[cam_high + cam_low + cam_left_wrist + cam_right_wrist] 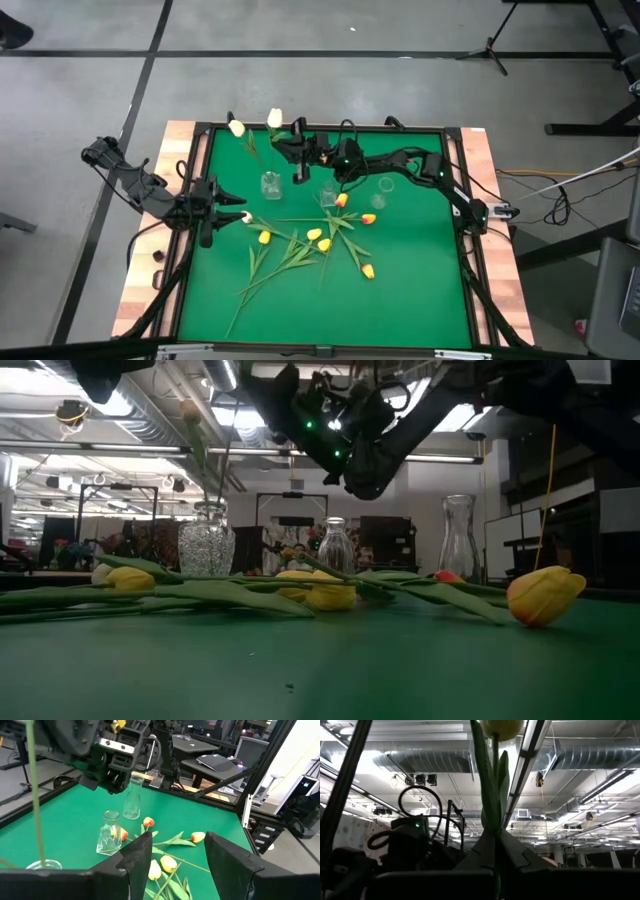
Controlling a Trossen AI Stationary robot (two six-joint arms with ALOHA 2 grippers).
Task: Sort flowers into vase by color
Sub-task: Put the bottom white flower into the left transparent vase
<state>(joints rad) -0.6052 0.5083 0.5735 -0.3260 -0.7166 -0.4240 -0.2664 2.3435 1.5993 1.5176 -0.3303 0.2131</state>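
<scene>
The right pincer (297,150) is clamped on a white tulip (275,119), stem upright, bud uppermost, above the table's (400,290) far side beside a glass vase (270,183). The left pincer (228,213) hangs open near the loose tulips (320,240) lying flat mid-table, stems pointing variously.

Table top (400,290): matt green cloth-like covering, smooth, inside a dark frame; border (140,270) of light, bare-looking wood. Vases: clear glossy glass; one (207,544) with a faceted, cut-pattern body, one (458,540) a smooth carafe form, one (108,833) small and angular. Tulips: smooth, waxy-looking yellow bud (543,593); flat matt green leaves (200,593). Left gripper (175,857): fingers of matt black plastic-like finish. Right gripper (496,847): dark matt fingers closed on a smooth green tulip stem (494,795).
</scene>
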